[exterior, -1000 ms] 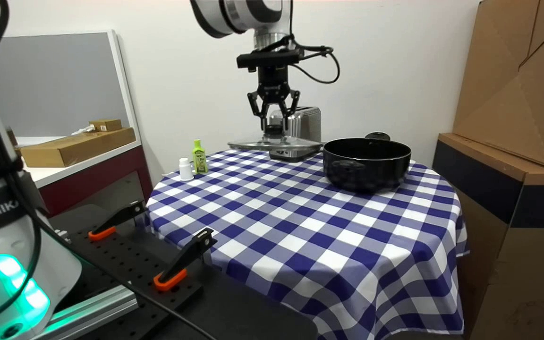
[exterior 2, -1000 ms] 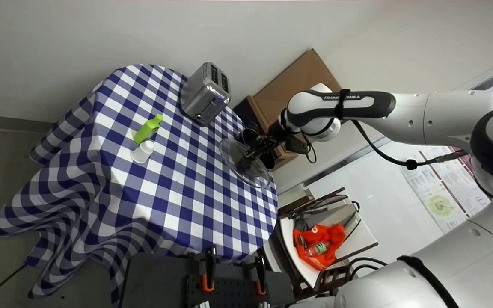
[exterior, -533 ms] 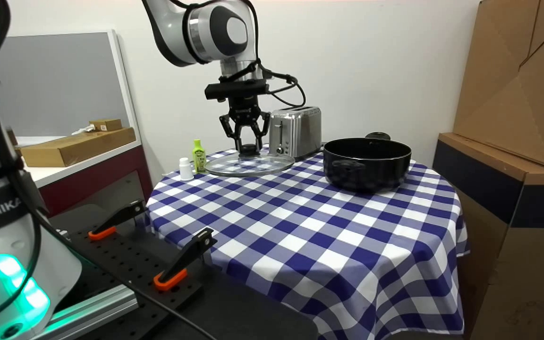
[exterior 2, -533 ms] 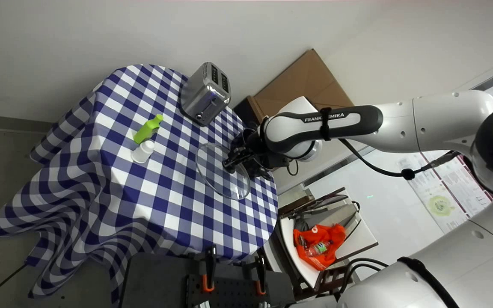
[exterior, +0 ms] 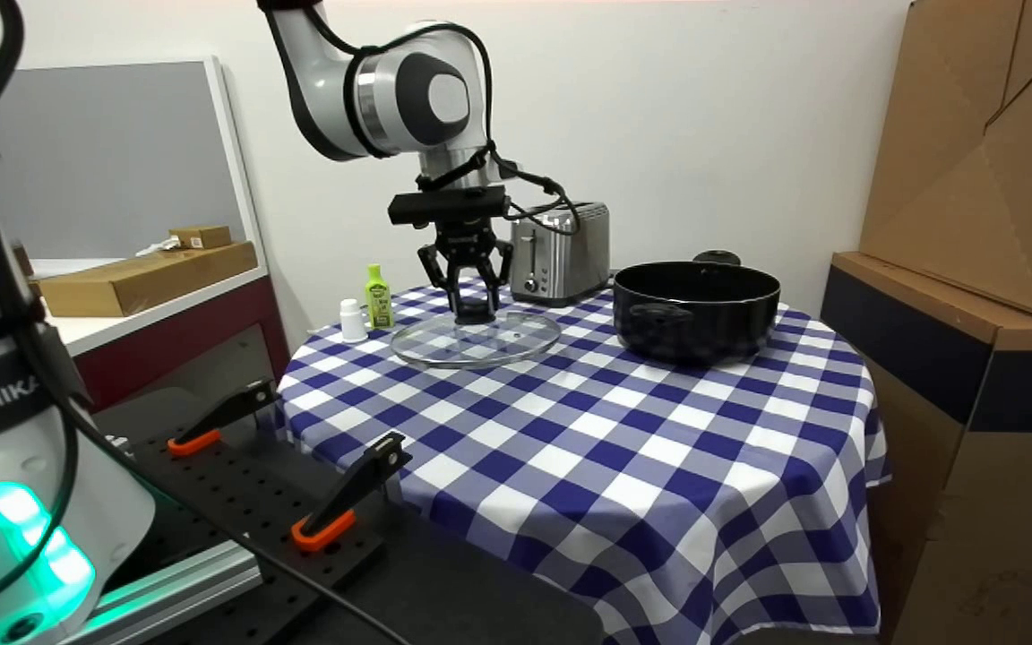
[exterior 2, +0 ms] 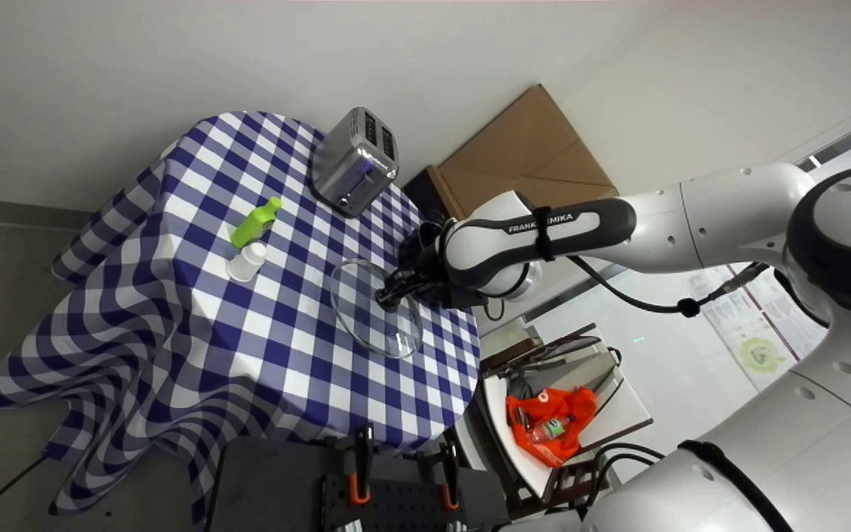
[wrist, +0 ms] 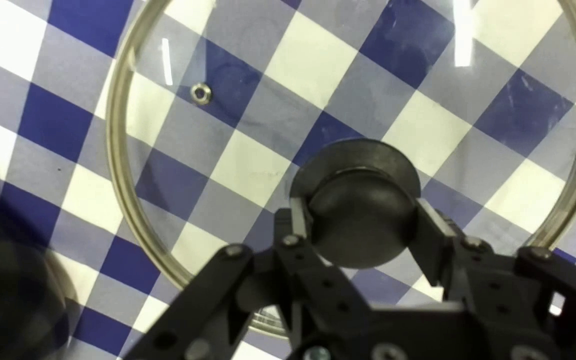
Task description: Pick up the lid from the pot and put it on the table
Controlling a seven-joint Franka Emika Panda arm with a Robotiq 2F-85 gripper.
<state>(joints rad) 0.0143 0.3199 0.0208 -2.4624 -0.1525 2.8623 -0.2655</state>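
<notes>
The lid (exterior: 444,345) is a clear glass disc with a metal rim and a black knob. It lies level on or just above the checkered table (exterior: 516,466), left of the pot; I cannot tell whether it touches the cloth. It also shows in an exterior view (exterior 2: 366,325) and the wrist view (wrist: 268,125). My gripper (exterior: 475,307) points down with its fingers on both sides of the knob, shut on it; the wrist view shows this grip (wrist: 360,212). The black pot (exterior: 695,313) stands uncovered to the right. The arm mostly hides the pot in an exterior view.
A silver toaster (exterior: 561,251) stands behind the lid. A green bottle (exterior: 379,300) and a white bottle (exterior: 353,321) stand near the table's left edge, close to the lid. Cardboard boxes (exterior: 973,179) stand right of the table. Two black clamps (exterior: 350,493) are in front.
My gripper has carried the lid away from beside the pot, leftward in an exterior view, then lowered it toward the cloth. The pot, toaster and bottles have not moved.
</notes>
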